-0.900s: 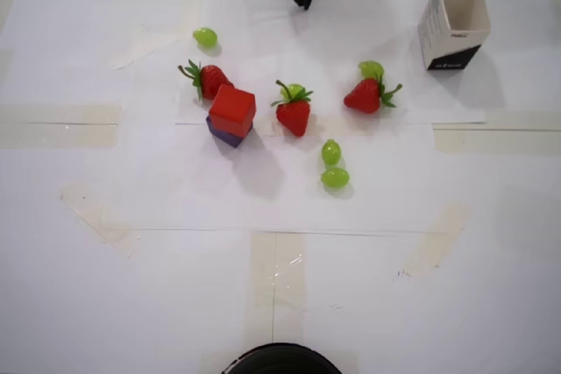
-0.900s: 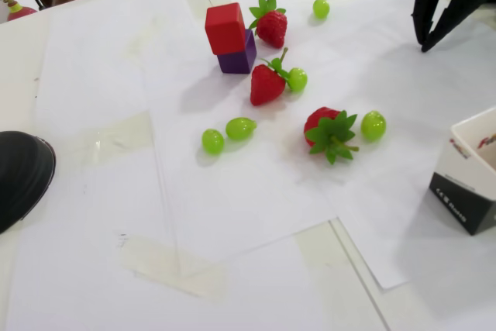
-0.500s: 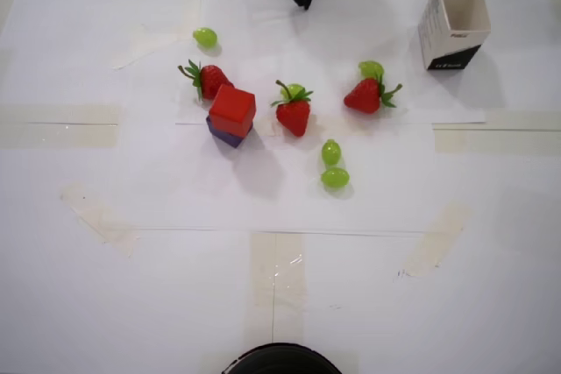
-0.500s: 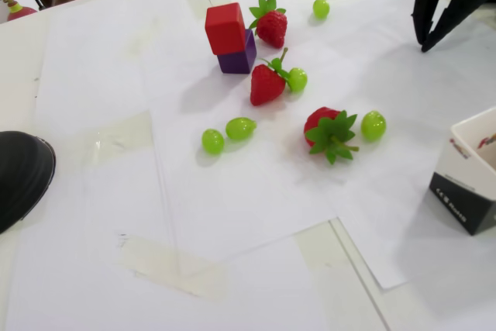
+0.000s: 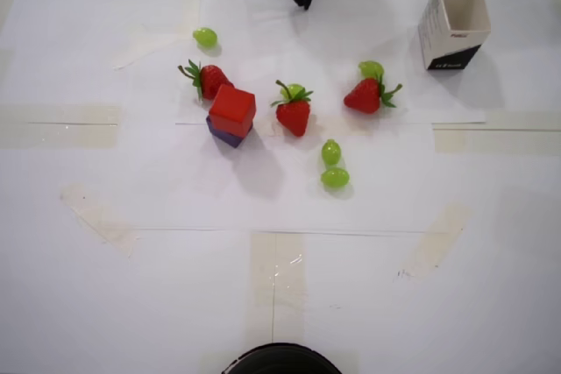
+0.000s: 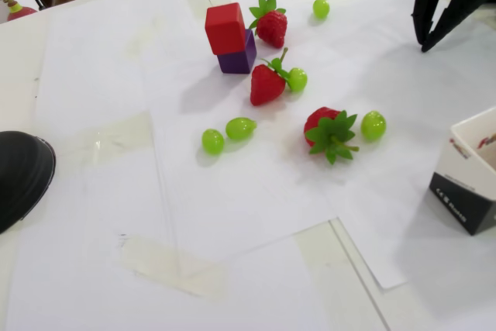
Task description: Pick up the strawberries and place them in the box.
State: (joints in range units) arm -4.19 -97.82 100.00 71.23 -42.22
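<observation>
Hovering my closed, empty gripper (image 5: pixel 305 2) at the far edge; the middle strawberry (image 5: pixel 294 115) lies straight nearward, overhead.

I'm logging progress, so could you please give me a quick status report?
Gripper closed, empty, above the table. Three strawberries on the paper, none in the box. Grapes touch two strawberries; red cube crowds the third.

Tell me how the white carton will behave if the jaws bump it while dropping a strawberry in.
The box looks like thin paper, tall with a small base, so it is probably light and apt to tip or slide on the smooth white sheet. Its open mouth has no lid to stiffen it, so the walls would likely dent. The gripper hangs apart from it.
</observation>
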